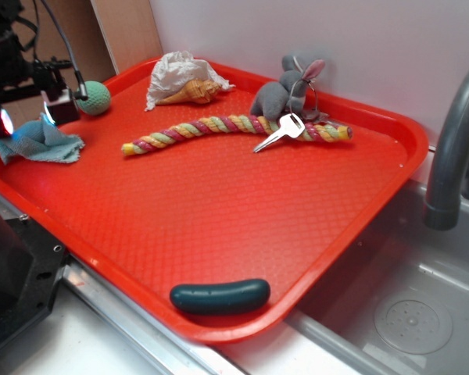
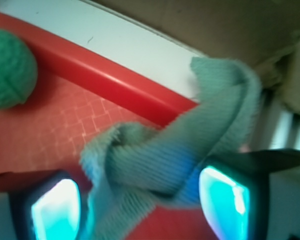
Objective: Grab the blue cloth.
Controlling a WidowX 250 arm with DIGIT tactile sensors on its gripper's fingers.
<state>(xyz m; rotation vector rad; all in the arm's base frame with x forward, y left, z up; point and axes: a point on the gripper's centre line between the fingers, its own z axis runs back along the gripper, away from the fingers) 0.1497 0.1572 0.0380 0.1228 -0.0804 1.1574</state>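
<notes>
Nowhere is any writing legible. At the far left of the red tray (image 1: 219, 211), the end effector (image 1: 25, 121) is clenched on the blue cloth (image 1: 41, 143), a pale aqua ribbed rag bunched between its fingers (image 2: 55, 210). Just beyond sits a green ball (image 1: 94, 98). Rightward, a grey faucet (image 1: 453, 148) arches over a steel sink (image 1: 399, 305).

No legible text, labels or numbers; wrist view blurry.
</notes>
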